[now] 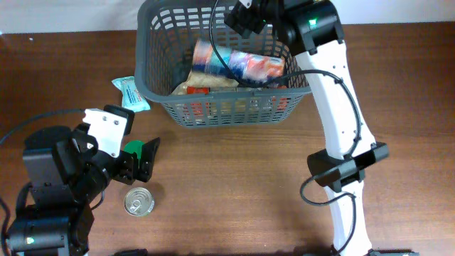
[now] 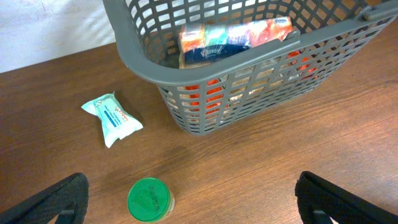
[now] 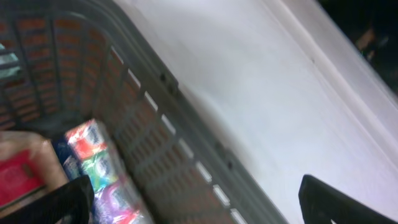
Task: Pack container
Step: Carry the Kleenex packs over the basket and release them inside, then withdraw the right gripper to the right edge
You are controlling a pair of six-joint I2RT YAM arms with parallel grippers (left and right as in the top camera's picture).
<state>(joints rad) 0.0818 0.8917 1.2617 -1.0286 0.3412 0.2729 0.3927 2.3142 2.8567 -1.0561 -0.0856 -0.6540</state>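
On the left, the left gripper (image 2: 195, 202) hangs wide open and empty above a green-lidded jar (image 2: 149, 199), with a tin can (image 1: 138, 203) and a wipes packet (image 2: 112, 118) nearby. The container (image 1: 213, 114) sits mid-table at the back, a colourful tissue pack (image 1: 238, 62) on top of boxes (image 1: 195, 84). The right gripper (image 1: 247, 18) is over its far edge, jaws spread, holding nothing.

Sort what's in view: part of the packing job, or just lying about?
Job: large dark grey plastic lattice basket; colourful tissue pack inside it.
Loose on table, probably still to pack: pale blue wipes packet; green round lid; silver-topped round tin.
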